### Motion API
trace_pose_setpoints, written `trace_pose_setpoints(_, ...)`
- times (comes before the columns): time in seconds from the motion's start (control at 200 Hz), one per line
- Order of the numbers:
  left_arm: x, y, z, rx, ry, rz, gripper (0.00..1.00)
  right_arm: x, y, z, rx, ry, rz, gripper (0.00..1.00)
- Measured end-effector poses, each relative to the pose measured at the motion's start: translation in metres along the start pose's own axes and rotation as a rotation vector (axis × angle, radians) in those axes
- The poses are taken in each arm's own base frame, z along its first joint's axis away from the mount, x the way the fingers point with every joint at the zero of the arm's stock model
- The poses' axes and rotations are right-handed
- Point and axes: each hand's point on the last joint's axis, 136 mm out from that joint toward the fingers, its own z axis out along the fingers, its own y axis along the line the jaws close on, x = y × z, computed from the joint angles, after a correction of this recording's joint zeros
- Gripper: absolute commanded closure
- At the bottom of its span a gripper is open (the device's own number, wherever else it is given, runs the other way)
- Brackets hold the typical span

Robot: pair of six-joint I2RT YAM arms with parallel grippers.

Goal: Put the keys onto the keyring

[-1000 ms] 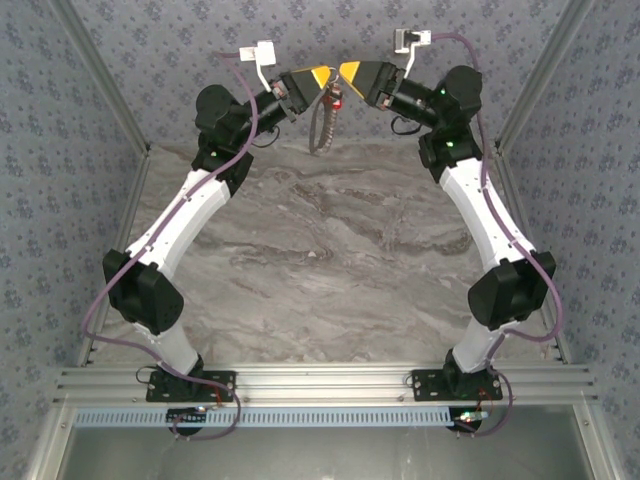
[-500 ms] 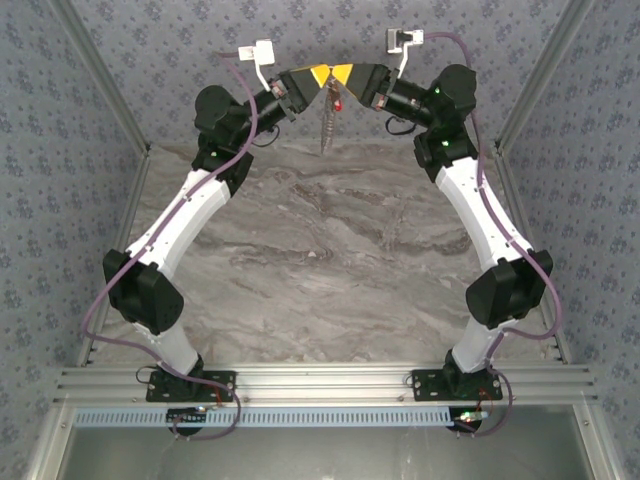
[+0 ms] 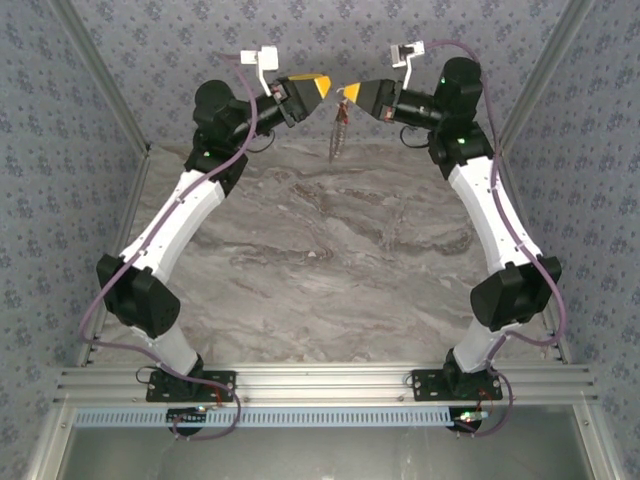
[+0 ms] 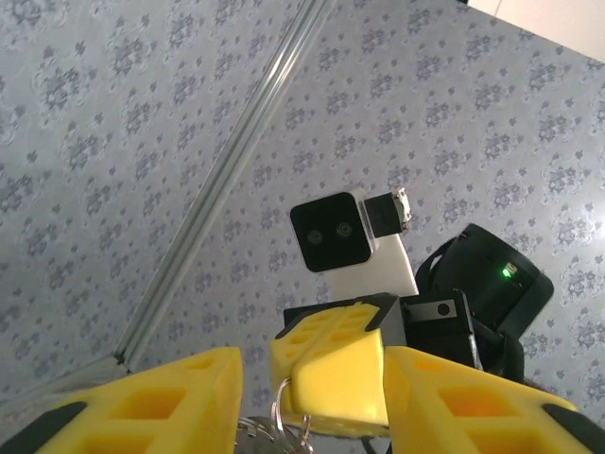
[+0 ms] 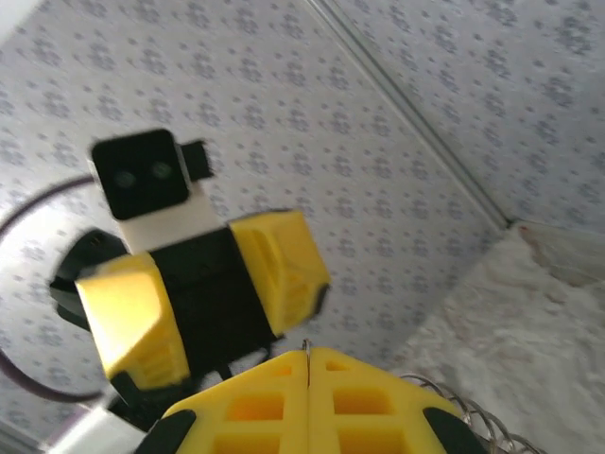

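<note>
The keyring (image 3: 338, 135), a thin grey metal loop, hangs above the far edge of the table from my right gripper (image 3: 347, 94). In the right wrist view that gripper (image 5: 307, 357) is shut, with a thin wire of the ring pinched between its yellow fingers. My left gripper (image 3: 322, 84) stands open just left of it, apart from the ring. In the left wrist view its jaws (image 4: 312, 369) are spread on either side of the right gripper's fingertips (image 4: 340, 374), with the ring (image 4: 282, 416) below them. I cannot pick out the keys among the dangling metal.
A grey marbled table (image 3: 320, 260) lies below, boxed in by blue patterned walls (image 3: 120, 40) with aluminium corner rails (image 3: 100, 80). Both arms reach high at the back middle. Coiled wire (image 5: 463, 407) shows at the lower right of the right wrist view.
My left gripper has opened, letting go of the ring. The right gripper shut on the ring and now holds it alone.
</note>
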Motion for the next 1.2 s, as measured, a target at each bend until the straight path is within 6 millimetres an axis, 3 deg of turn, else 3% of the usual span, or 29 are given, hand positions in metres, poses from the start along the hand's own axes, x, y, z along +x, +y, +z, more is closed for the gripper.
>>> trace_pose_setpoints(0.27, 0.015, -0.010, -0.008, -0.007, 0.160, 0.101, 0.53, 0.028, 0.008, -0.018, 0.098, 0.137, -0.163, 1.00)
trace_pose_setpoints(0.48, 0.024, -0.029, -0.014, 0.055, 0.264, 0.135, 0.59, 0.039, 0.014, -0.024, 0.101, 0.180, -0.207, 1.00)
trace_pose_setpoints(0.739, 0.041, -0.040, -0.011, 0.123, 0.369, 0.127, 0.61, 0.040, 0.023, -0.022, 0.055, 0.187, -0.209, 1.00)
trace_pose_setpoints(0.969, 0.063, -0.029, -0.007, 0.128, 0.435, 0.079, 0.64, 0.034, 0.037, -0.018, -0.004, 0.169, -0.217, 1.00)
trace_pose_setpoints(1.204, 0.065, -0.026, -0.006, 0.125, 0.440, 0.072, 0.65, 0.033, 0.040, -0.017, -0.020, 0.164, -0.211, 1.00)
